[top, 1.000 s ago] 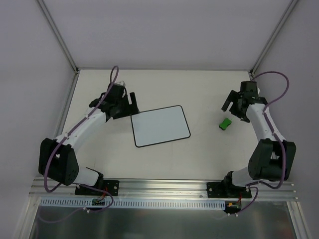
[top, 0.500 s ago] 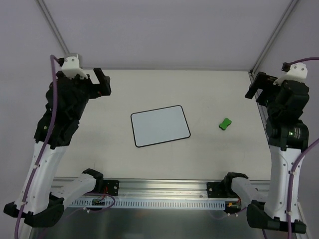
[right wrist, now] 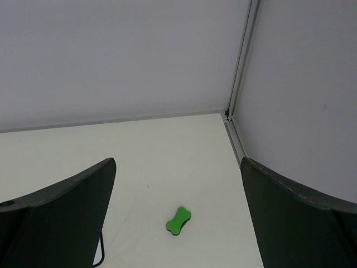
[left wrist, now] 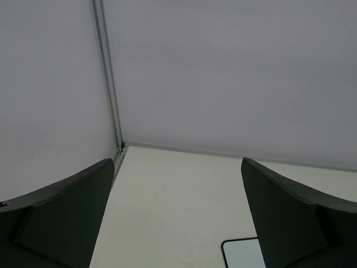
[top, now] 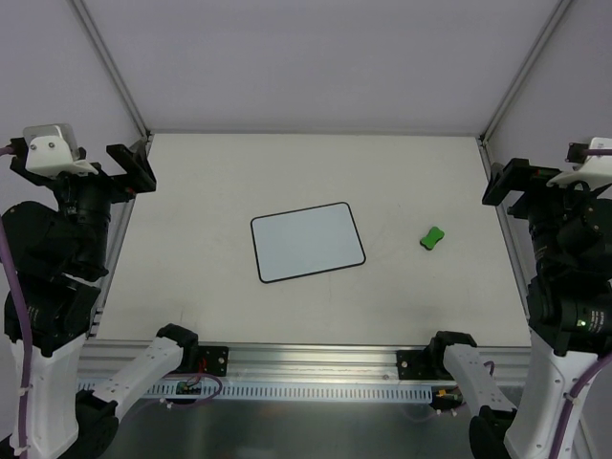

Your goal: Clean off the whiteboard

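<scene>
The whiteboard (top: 307, 242) lies flat in the middle of the table, white with a thin black rim and no writing showing. Its corner shows in the left wrist view (left wrist: 243, 254), and its rim edge in the right wrist view (right wrist: 101, 252). A small green eraser (top: 432, 237) lies on the table to the right of the board and also shows in the right wrist view (right wrist: 178, 220). My left gripper (top: 130, 167) is raised high over the table's left edge, open and empty (left wrist: 177, 162). My right gripper (top: 516, 182) is raised high over the right edge, open and empty (right wrist: 177, 162).
Grey walls with metal corner posts (top: 110, 67) enclose the table on three sides. An aluminium rail (top: 316, 361) with the arm bases runs along the near edge.
Both arms have lifted off the table and swung outward, the left to the left edge and the right to the right edge. The whiteboard and eraser have not moved.
</scene>
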You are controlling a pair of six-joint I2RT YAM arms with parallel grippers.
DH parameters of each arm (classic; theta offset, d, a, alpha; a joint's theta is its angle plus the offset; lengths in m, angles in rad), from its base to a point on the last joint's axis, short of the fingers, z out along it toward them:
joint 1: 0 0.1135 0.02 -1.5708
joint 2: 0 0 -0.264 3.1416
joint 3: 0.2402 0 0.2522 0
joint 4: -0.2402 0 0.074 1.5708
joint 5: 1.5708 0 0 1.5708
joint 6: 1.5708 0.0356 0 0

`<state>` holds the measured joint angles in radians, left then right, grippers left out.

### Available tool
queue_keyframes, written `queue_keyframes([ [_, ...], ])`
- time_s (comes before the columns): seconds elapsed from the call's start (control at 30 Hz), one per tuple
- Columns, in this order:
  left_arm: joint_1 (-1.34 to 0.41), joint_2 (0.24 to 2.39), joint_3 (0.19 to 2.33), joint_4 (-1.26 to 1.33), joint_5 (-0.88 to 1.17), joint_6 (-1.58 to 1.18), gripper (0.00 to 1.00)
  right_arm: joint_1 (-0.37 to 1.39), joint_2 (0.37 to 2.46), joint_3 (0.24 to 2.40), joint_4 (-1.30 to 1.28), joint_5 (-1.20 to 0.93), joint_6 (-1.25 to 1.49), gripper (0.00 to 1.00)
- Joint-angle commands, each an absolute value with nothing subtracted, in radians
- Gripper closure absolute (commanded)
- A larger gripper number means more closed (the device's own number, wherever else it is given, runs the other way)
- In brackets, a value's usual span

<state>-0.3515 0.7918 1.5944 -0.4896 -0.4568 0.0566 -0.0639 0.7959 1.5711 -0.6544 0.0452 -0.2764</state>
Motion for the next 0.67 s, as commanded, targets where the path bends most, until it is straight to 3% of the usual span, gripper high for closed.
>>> queue_keyframes([
  [0.0,-0.342,0.776,1.621,-0.488,-0.506,0.109,0.01,-0.052,0.778,1.606,-0.634,0.02,-0.316,0.01],
  [0.63,-0.342,0.772,1.62,-0.486,-0.486,0.08,0.01,-0.051,0.781,1.623,-0.609,0.015,-0.322,0.01],
])
